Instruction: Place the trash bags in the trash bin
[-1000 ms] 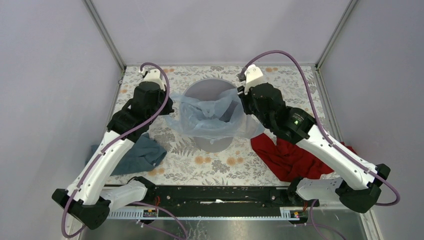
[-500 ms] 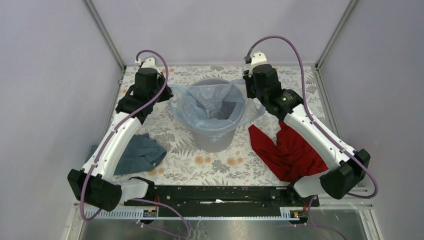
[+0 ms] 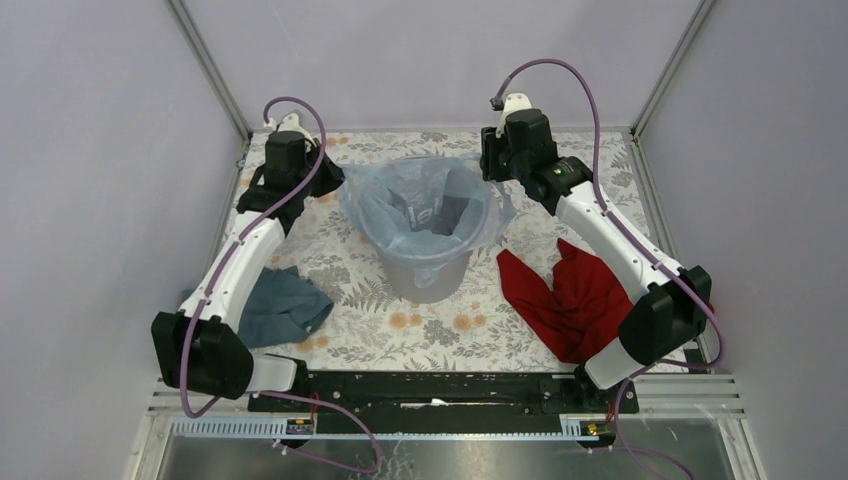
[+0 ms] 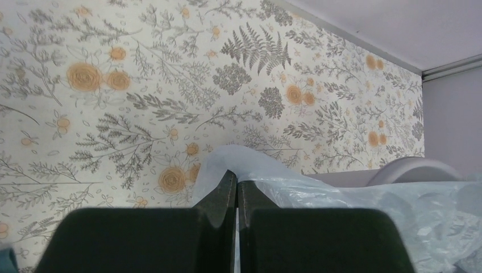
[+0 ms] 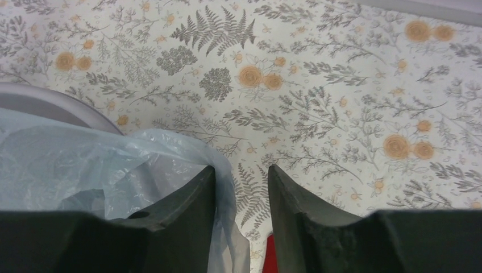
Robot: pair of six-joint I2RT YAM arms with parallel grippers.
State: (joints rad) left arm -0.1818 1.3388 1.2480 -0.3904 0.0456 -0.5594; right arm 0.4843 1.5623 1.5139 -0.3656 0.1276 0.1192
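The left gripper (image 4: 237,177) is closed, its two dark fingers (image 4: 219,196) pressed together on a fold of the pale blue bag (image 4: 341,199), which sticks up just past their tips. From above, this gripper sits at about 9 o'clock from the bin (image 3: 425,282), close beside its rim, with the bag's edge drawn out toward it.

The right gripper (image 5: 241,169) stands open at about 2 o'clock from the bin, just outside the rim. Bare flowered table (image 3: 430,325) shows through the gap between its jaws. A loose flap of the bag lies against its inner finger (image 5: 187,199) and hangs into the lower part of the gap, but nothing is pinched.

The bag sits in the mouth of the grey bin, which stands upright at mid-table. Its body hangs down inside and its crinkled edge spills over the rim on both sides.

A red cloth (image 3: 580,300) lies on the table at 4 o'clock from the bin. A blue-green cloth (image 3: 280,305) lies at 8 o'clock.
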